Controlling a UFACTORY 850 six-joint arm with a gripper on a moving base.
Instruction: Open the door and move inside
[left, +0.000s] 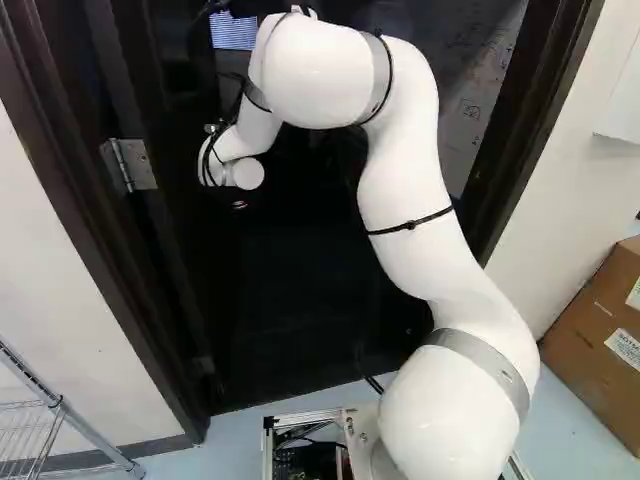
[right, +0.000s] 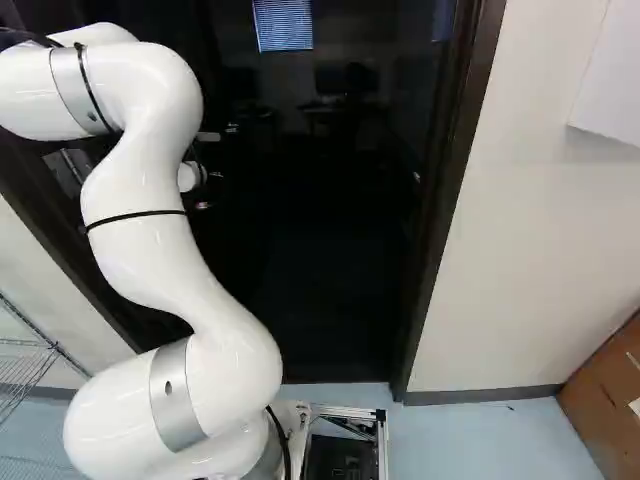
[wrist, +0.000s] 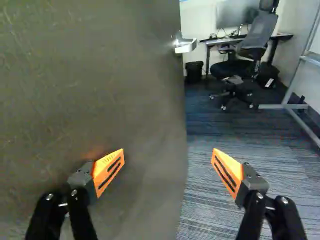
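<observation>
Wrist view shows the door (wrist: 90, 90) as a broad, dull panel, standing open, with its free edge running between the two spread fingers of the gripper (wrist: 168, 155). One finger stands against the backdrop of the door's face (whether it touches is hard to say), while the other is past the edge, above the striped carpet (wrist: 220, 130). Nothing is pinched between the orange pads (wrist: 109, 170). Ahead, a metal handle (wrist: 186, 45) sits by the free edge. Deeper in the room are a desk (wrist: 280, 36) with a monitor (wrist: 232, 14), an office chair (wrist: 235, 69), a black bin (wrist: 193, 71) and a metal stand (wrist: 295, 75).

Left base view has the white arm (left: 420, 220) rising from its lowest joint and bending over toward the hinge side of the dark doorway. A hinge (left: 138, 164) shows beside the left upright of the door frame (left: 110, 290). A wire rack (left: 60, 420) stands at the lower left, a cardboard box (left: 600, 340) at the right.

Right base view puts the arm's upper bend partly beyond the left border, its middle in front of the doorway. The right upright of the door frame stands well apart from the arm, with pale wall (right: 520, 250) past it.
</observation>
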